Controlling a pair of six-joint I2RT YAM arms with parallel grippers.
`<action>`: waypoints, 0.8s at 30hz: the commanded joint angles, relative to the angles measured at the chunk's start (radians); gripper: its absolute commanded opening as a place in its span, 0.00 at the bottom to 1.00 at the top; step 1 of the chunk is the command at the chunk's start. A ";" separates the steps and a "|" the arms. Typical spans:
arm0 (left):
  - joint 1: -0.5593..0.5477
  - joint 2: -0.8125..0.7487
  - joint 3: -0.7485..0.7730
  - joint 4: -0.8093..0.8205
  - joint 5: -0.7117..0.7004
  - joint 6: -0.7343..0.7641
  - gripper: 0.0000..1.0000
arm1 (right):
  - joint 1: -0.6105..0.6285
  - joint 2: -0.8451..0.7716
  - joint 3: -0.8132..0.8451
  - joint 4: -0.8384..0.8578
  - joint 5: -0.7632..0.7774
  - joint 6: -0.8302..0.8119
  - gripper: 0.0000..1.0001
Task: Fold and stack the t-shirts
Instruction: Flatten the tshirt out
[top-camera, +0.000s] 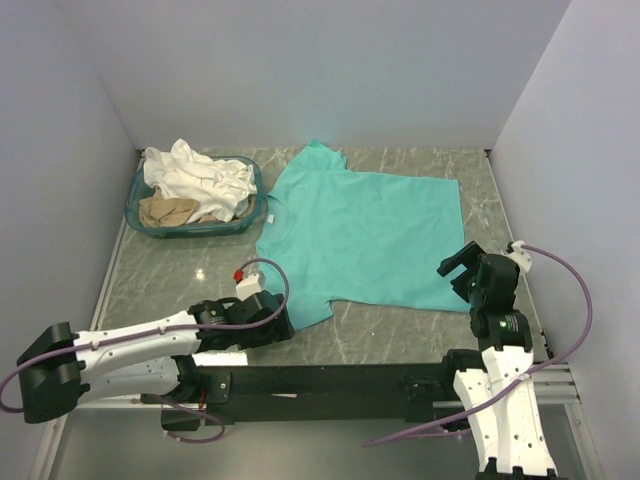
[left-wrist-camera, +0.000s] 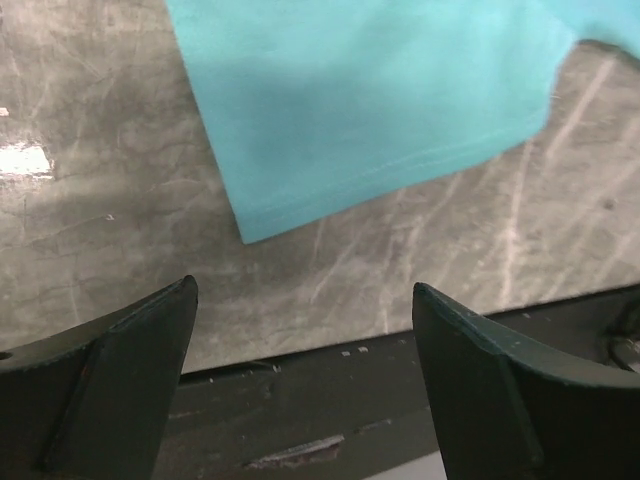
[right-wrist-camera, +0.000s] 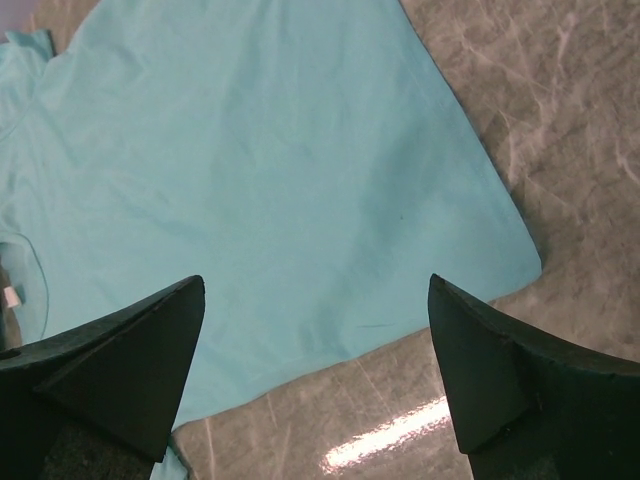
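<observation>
The teal-green t-shirt (top-camera: 360, 235) lies spread flat in the middle of the marble table, collar to the left. My left gripper (top-camera: 283, 322) is low at the shirt's near sleeve (left-wrist-camera: 370, 110), which lies just beyond its tips. It stands open (left-wrist-camera: 304, 288) with nothing between its fingers, only bare table and the table's edge. My right gripper (top-camera: 458, 272) hovers over the near right hem corner. It is open (right-wrist-camera: 316, 281) over the teal cloth (right-wrist-camera: 250, 150), gripping nothing. White t-shirts (top-camera: 195, 175) and a beige one (top-camera: 165, 210) lie crumpled in the basket.
An oval teal plastic basket (top-camera: 200, 231) stands at the back left of the table (top-camera: 170, 280). White walls close in the left, back and right sides. A black rail (top-camera: 350, 380) runs along the near edge between the arm bases.
</observation>
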 joint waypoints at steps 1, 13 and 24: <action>-0.005 0.061 0.002 0.050 -0.039 -0.036 0.92 | -0.003 0.033 0.005 0.020 0.020 0.007 0.98; -0.003 0.253 0.065 0.060 -0.099 -0.025 0.39 | -0.003 0.040 0.034 -0.032 0.054 0.038 0.96; -0.005 0.188 0.088 0.097 -0.131 0.030 0.01 | -0.003 -0.011 -0.025 -0.136 -0.018 0.211 0.96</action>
